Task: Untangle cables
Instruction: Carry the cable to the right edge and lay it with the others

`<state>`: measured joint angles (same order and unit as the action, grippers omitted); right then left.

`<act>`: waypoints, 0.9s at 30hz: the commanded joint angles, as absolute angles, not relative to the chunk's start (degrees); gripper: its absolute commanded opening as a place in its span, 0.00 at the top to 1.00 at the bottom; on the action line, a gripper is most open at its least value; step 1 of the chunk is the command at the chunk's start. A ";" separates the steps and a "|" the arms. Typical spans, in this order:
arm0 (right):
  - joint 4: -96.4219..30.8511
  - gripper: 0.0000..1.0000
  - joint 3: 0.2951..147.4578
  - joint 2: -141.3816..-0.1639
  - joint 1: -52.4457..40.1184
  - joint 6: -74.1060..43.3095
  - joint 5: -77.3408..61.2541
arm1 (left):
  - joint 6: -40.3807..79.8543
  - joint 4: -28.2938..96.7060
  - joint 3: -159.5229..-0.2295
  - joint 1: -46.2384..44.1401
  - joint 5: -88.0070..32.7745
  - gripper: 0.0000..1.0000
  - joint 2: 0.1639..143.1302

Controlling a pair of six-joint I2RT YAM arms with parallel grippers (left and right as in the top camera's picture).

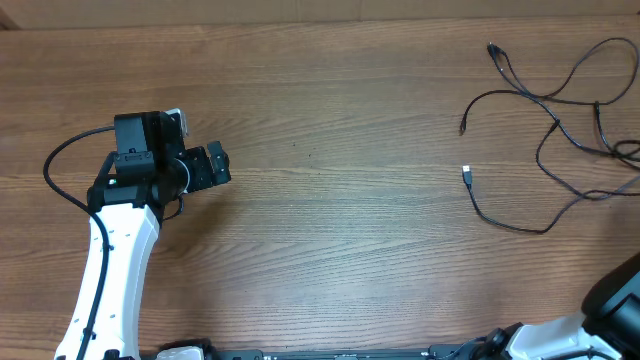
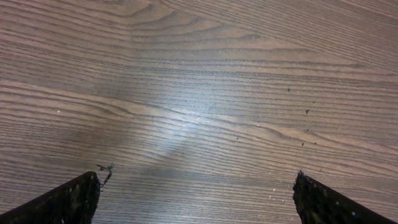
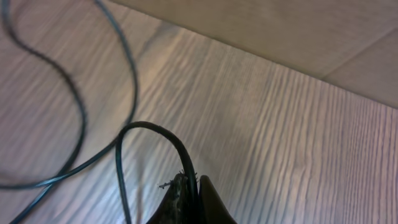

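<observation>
Thin black cables (image 1: 555,120) lie spread in loose loops at the table's far right. One end has a silver tip (image 1: 466,174). Other plug ends lie at the back (image 1: 491,47) and further left (image 1: 463,128). My right gripper (image 3: 191,182) is shut on a black cable (image 3: 149,127) that arches up out of the jaws. More cable loops (image 3: 74,106) lie on the wood to its left. My left gripper (image 1: 213,166) is far left of the cables. In the left wrist view its jaws (image 2: 196,186) are wide open and empty over bare wood.
The right arm's base (image 1: 610,300) shows at the overhead view's lower right corner; its gripper is outside that view. The left arm's thick black wire (image 1: 60,165) loops to its left. The table's right edge (image 3: 261,59) runs near the right gripper.
</observation>
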<state>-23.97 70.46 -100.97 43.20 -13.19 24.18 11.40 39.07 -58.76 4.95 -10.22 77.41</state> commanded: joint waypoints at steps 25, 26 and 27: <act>-13.82 0.00 70.11 -103.00 56.88 -12.60 4.62 | 10.28 38.96 -58.98 4.84 -9.89 0.01 76.88; -14.24 0.00 70.11 -103.00 56.84 -12.56 1.65 | 10.28 38.96 -58.98 4.84 -9.89 0.00 76.88; -14.52 0.00 70.11 -102.98 56.73 -12.58 0.36 | 10.28 38.96 -58.98 4.84 -9.89 0.01 76.88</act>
<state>-14.26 70.39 -102.89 56.90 -12.62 6.59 11.38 39.07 -58.76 4.95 -10.22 77.41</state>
